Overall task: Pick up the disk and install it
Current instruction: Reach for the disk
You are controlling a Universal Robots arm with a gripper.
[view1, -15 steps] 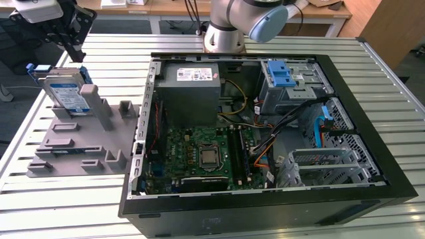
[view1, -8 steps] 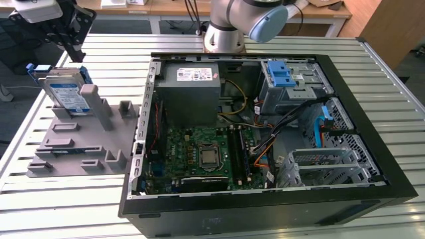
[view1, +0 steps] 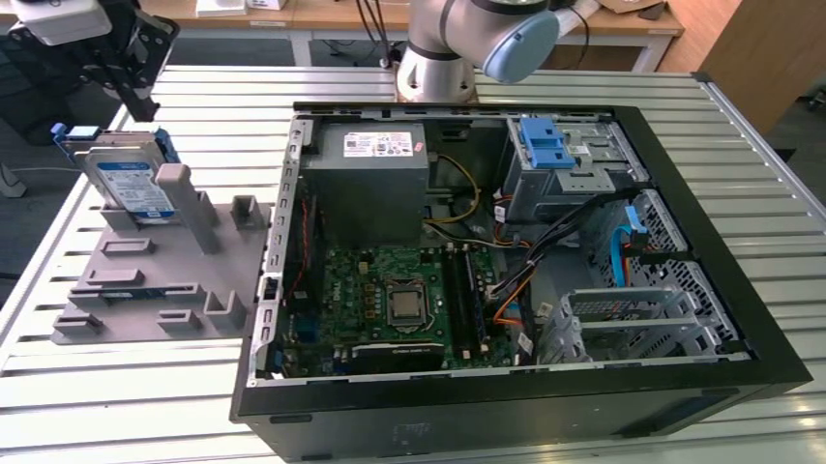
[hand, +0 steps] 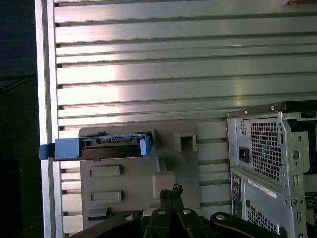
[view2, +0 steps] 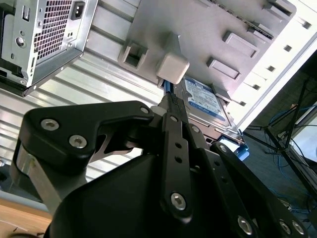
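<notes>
The disk (view1: 131, 187) is a silver drive with a white-and-blue label in a blue carrier. It stands upright on edge in a slot of the grey fixture (view1: 168, 280) at the exterior view's left. My gripper (view1: 137, 108) hangs just above and behind it, apart from it, fingers shut together with nothing between them. In the second wrist view the fingertips (view2: 167, 101) point toward the disk (view2: 203, 100). The first wrist view shows the disk (hand: 111, 145) edge-on beyond my gripper (hand: 171, 191).
An open black computer case (view1: 516, 391) lies beside the fixture, with a grey power supply (view1: 374, 174), motherboard (view1: 400, 300), blue-latched drive bay (view1: 548, 145) and a metal cage (view1: 633, 319). The case's rear (hand: 267, 148) stands close to the fixture (hand: 129, 173). The table (view1: 130, 406) is slatted aluminium.
</notes>
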